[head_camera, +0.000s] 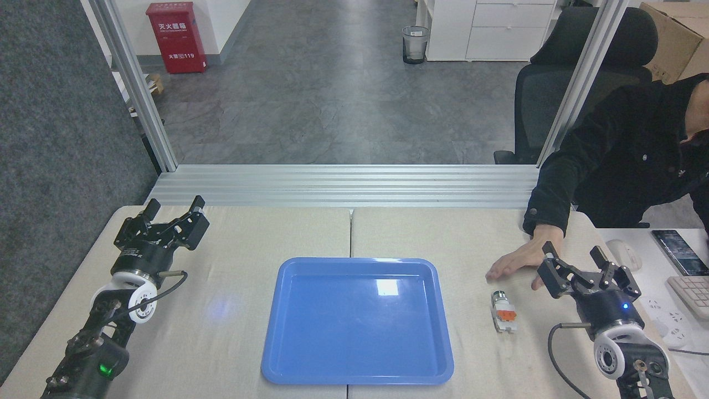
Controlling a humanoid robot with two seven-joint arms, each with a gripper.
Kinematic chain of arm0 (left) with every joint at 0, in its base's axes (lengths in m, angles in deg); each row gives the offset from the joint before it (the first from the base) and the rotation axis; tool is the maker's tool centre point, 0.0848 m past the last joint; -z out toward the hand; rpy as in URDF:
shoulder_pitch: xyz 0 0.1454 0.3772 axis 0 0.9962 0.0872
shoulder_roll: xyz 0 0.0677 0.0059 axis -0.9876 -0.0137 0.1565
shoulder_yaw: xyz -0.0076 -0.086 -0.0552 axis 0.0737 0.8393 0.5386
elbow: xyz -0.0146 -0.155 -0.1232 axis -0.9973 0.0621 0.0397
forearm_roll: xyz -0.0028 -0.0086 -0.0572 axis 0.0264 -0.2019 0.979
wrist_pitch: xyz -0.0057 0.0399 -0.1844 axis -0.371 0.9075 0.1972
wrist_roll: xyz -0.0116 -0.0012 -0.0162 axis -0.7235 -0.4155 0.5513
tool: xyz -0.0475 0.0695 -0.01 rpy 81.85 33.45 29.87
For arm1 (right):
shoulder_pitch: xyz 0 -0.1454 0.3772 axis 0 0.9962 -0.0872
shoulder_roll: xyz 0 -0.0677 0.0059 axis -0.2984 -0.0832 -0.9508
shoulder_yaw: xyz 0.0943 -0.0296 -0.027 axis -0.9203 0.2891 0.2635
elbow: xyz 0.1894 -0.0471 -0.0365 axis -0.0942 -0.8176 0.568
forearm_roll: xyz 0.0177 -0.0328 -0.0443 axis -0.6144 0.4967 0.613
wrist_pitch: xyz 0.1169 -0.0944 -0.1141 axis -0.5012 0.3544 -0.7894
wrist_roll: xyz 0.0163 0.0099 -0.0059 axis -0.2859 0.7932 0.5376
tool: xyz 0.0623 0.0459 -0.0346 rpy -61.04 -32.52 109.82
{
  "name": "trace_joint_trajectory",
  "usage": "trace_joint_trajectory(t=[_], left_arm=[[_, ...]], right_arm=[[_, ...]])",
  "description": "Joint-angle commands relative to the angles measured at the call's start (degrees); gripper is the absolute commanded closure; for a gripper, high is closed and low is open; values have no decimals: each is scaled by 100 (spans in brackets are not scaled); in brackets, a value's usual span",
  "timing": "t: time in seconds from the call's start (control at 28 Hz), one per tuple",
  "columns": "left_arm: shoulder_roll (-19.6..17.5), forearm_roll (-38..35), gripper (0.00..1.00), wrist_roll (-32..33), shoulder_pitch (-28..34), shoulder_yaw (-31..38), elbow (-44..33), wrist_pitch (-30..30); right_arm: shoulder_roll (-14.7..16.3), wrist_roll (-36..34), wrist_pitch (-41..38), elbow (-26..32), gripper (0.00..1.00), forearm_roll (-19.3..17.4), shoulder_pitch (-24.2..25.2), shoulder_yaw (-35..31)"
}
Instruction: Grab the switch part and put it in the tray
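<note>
Right pincer point(574, 256) spread, empty — switch part point(503, 313) lies near, toward the tray point(437, 354).

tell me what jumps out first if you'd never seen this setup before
The big glossy blue tray sits empty at the middle of the beige table, the brightest thing in view. Just right of it lies the small white and orange switch part, with the right hand open close by. A person's hand rests flat on the table beside it, and the left hand waits open at the far left.
</note>
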Motion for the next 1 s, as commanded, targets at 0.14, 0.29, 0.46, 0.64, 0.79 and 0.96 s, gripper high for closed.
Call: trace_joint_trajectory(t=[0.14, 0.29, 0.46, 0.64, 0.79, 0.96], left_arm=[[0, 0, 0, 2, -7, 0, 0, 4], [0, 0, 0, 2, 2, 0, 0, 4], [0, 0, 0, 2, 2, 0, 0, 4], [0, 0, 0, 2, 2, 0, 0, 4], [0, 0, 0, 2, 2, 0, 0, 4], [0, 0, 0, 2, 2, 0, 0, 4]], right_arm=[[-15, 1, 1, 114, 0, 16, 28, 19], [-15, 1, 1, 149, 0, 25, 19, 45], [-15, 1, 1, 158, 1, 25, 19, 45], [-59, 1, 1, 158, 1, 33, 19, 45], [-59, 1, 1, 157, 0, 33, 19, 54], [-50, 1, -8, 149, 0, 25, 11, 45]])
